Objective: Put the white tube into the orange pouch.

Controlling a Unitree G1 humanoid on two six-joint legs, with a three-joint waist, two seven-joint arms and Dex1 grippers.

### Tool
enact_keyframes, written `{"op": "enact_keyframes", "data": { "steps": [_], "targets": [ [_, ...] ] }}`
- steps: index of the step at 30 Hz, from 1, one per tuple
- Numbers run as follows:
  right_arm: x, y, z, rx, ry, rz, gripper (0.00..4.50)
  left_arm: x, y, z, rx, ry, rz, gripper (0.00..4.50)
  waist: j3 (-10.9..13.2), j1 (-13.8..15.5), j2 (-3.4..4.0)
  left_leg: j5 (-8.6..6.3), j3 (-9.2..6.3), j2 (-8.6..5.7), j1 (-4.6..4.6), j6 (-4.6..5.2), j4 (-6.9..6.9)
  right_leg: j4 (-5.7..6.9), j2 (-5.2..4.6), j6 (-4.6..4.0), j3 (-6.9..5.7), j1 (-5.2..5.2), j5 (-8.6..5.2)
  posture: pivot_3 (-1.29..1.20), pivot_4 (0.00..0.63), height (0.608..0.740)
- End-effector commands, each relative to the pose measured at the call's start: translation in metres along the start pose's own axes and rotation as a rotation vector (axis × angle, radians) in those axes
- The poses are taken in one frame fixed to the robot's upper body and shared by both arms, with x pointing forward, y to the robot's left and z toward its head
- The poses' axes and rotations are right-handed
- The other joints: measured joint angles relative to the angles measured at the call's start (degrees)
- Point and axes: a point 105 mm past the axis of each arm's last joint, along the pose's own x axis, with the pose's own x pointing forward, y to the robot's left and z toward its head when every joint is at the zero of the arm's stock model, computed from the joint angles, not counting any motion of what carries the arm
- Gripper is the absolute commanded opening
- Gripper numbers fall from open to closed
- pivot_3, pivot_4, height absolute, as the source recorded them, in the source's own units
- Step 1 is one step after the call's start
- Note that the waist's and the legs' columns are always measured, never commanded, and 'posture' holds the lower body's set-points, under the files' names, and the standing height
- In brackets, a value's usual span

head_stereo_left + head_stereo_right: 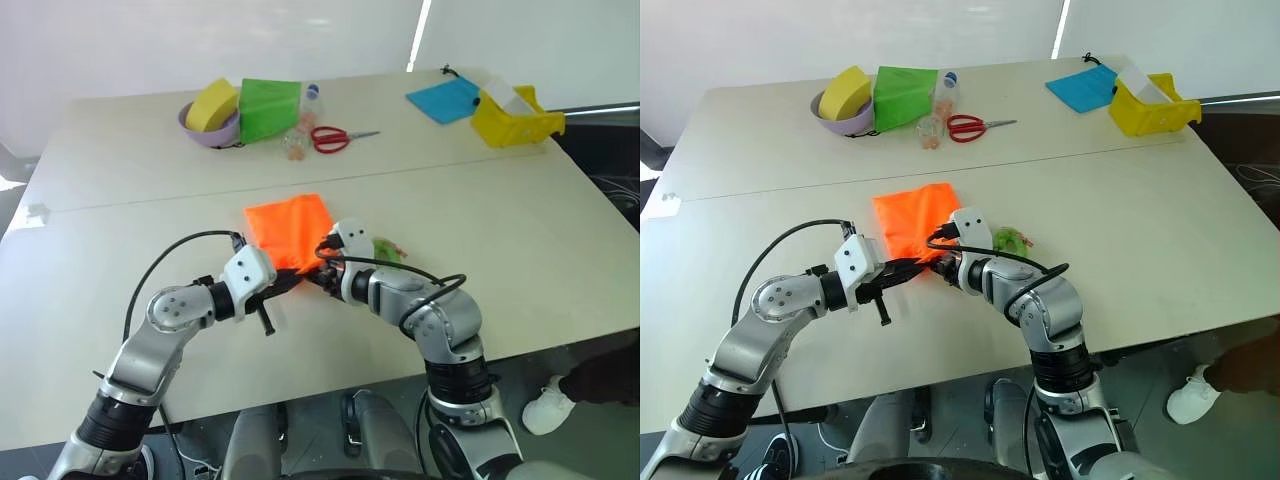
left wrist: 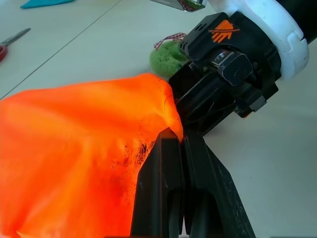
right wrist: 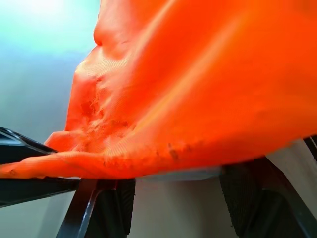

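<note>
- The left gripper [image 2: 173, 148] is reaching in from the left with its two black fingers pressed together on the near hem of the orange pouch [image 1: 290, 228] — it is pinching the fabric and lifting that edge a little off the table [image 1: 520, 250].
- The pouch itself is lying flat across the middle of the table, its far end spread out and its near end bunched where the two grippers are meeting.
- The right gripper [image 3: 173, 191] is pushing in at that same near edge from the right, fingers standing apart; in the right wrist view a pale, flat thing is sitting between them just under the orange hem. I am taking that for the white tube [image 3: 183, 174], though too little of it is showing to be sure it is gripped.
- A green fuzzy thing is lying just beyond the right gripper.
- Judging by this, the mouth is being held up and the tube is being brought to it — the insertion looks begun but not finished, and letting go of the hem is still to come.
</note>
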Motion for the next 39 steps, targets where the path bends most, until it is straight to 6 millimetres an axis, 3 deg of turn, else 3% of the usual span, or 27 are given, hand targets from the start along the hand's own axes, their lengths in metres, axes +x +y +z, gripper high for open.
{"op": "enact_keyframes", "data": {
  "steps": [1,2,6,11,24,30,33,36,39],
  "targets": [
    [-0.002,0.021,0.012,-0.050,-0.048,0.101,1.80,0.001,-0.003,0.012,0.044,-0.042,-0.012,0.00,0.00,0.01,0.00,0.00,0.00,0.00,0.00,0.00,0.00,0.00,0.00,0.00,0.00,0.00,0.00,0.00,0.150,0.740],
    [-0.003,0.021,0.012,-0.049,-0.048,0.112,2.86,0.001,-0.003,0.012,0.045,-0.041,-0.010,0.00,0.00,0.05,0.00,0.00,0.00,0.00,0.00,0.00,0.00,0.00,0.00,0.00,0.00,-0.01,0.00,0.00,0.150,0.740],
    [-0.005,0.021,0.012,-0.066,-0.047,0.118,4.49,0.001,-0.002,0.012,0.044,-0.041,-0.005,0.00,-0.02,0.09,0.02,-0.01,0.00,0.00,0.02,-0.02,0.00,0.00,-0.02,-0.01,0.00,0.01,0.00,0.00,0.150,0.740],
    [-0.018,0.032,0.014,-0.065,-0.064,0.234,4.49,0.001,-0.002,0.010,0.047,-0.034,-0.002,0.00,-0.02,0.09,0.02,-0.07,0.03,0.00,0.00,-0.12,0.00,-0.02,-0.13,-0.01,0.03,0.00,0.00,0.00,0.150,0.740],
    [-0.064,0.026,-0.002,-0.210,-0.029,0.391,4.49,-0.001,-0.003,0.004,0.040,-0.027,-0.010,0.00,-0.02,0.26,0.02,-0.01,0.06,0.00,-0.06,0.00,-0.16,-0.11,-0.07,-0.01,-0.01,-0.12,-0.01,0.00,0.150,0.740],
    [-0.089,0.004,-0.009,-0.286,-0.025,0.385,4.49,-0.010,-0.008,-0.010,0.069,0.017,-0.049,0.00,-0.01,0.32,0.02,-0.01,0.09,-0.01,-0.09,-0.01,-0.17,-0.21,-0.10,-0.02,0.02,-0.12,-0.02,0.00,0.150,0.740],
    [-0.104,-0.018,-0.020,-0.334,0.007,0.346,4.49,-0.010,-0.013,-0.018,0.098,0.032,-0.082,0.00,-0.01,0.53,0.02,-0.01,0.08,-0.01,-0.09,-0.01,-0.17,-0.22,-0.10,-0.02,0.03,-0.12,-0.02,0.00,0.150,0.740],
    [-0.108,-0.036,-0.020,-0.393,0.004,0.271,4.49,-0.010,-0.020,-0.027,0.133,0.055,-0.118,0.00,-0.02,0.30,0.02,-0.07,0.08,-0.02,-0.08,-0.12,-0.17,-0.29,-0.13,-0.03,0.03,-0.09,-0.02,0.00,0.150,0.740],
    [-0.103,-0.052,-0.008,-0.436,-0.060,0.171,4.49,-0.012,-0.023,-0.028,0.129,0.040,-0.132,0.00,-0.02,0.07,0.02,-0.10,0.14,0.00,0.03,-0.14,-0.17,-0.29,-0.21,-0.03,-0.01,-0.10,-0.01,0.00,0.150,0.740]
  ]
}}
